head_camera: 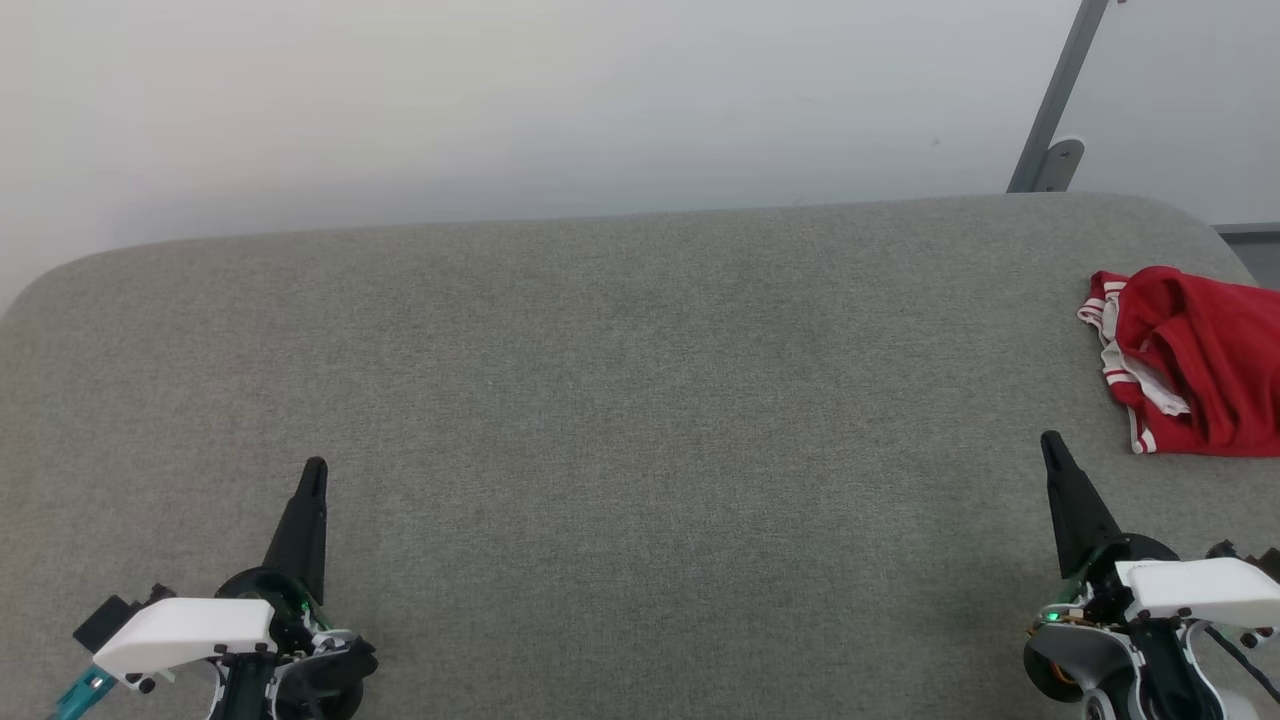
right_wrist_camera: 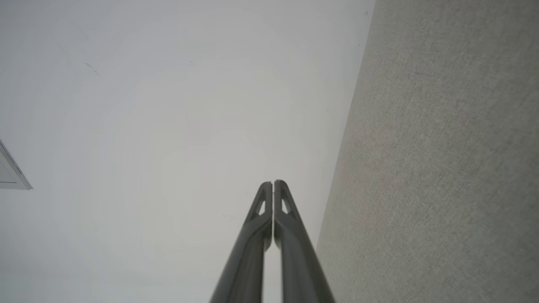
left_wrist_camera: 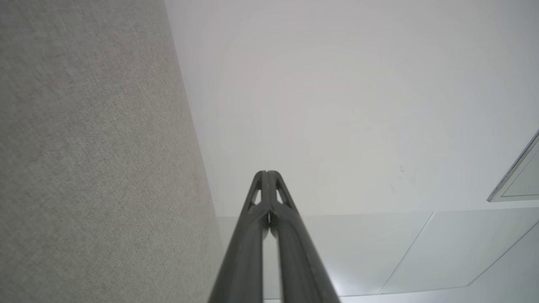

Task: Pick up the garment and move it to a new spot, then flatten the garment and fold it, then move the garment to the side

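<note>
garment [head_camera: 1205, 360]: crumpled at the far right of the grey fabric counter [head_camera: 640, 400], cut by the view's edge. right pincer [head_camera: 1052, 448]: near it, not touching. left pincer [head_camera: 314, 472]: well apart. both pincers clenched, fingers together, empty.

Soft, even, bright light falls on the grey desk [head_camera: 640, 400], with no hard shadows and no glare. The head view is sharp. In both wrist views the wide lens bows the desk's edge, and the dark fingers [left_wrist_camera: 246, 252] blur toward the bottom.
</note>
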Motion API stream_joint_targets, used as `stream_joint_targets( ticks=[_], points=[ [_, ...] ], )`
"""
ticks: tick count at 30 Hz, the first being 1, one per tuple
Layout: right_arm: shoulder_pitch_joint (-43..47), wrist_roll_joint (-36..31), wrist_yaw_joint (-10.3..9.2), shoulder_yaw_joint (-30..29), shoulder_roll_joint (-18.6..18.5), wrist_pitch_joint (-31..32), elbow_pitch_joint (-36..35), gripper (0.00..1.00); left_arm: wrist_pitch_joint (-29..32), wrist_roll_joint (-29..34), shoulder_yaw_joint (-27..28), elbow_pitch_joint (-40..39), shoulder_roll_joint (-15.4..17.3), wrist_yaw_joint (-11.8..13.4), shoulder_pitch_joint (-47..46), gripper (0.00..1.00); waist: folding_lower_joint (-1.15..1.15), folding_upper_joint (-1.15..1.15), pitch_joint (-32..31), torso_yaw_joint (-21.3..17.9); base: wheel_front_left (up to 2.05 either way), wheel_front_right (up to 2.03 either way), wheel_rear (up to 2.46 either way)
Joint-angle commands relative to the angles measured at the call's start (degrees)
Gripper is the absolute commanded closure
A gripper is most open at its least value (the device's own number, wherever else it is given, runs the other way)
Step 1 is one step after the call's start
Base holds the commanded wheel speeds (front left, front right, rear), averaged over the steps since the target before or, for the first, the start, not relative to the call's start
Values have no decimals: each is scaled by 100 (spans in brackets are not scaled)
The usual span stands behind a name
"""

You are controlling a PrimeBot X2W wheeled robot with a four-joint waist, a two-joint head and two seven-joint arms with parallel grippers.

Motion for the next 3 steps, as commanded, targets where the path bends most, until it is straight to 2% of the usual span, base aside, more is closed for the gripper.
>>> stream_joint_targets(
  ticks=[1,3],
  points=[
    [-22,23,-2,2,10,10,16,100,12,-3,15,-2,-8,-18,-72,100,0,0,0,0,0,0,0],
    [-22,23,-2,0,10,9,16,100,13,-3,15,-2,-8,-18,-72,100,0,0,0,0,0,0,0]
  ],
)
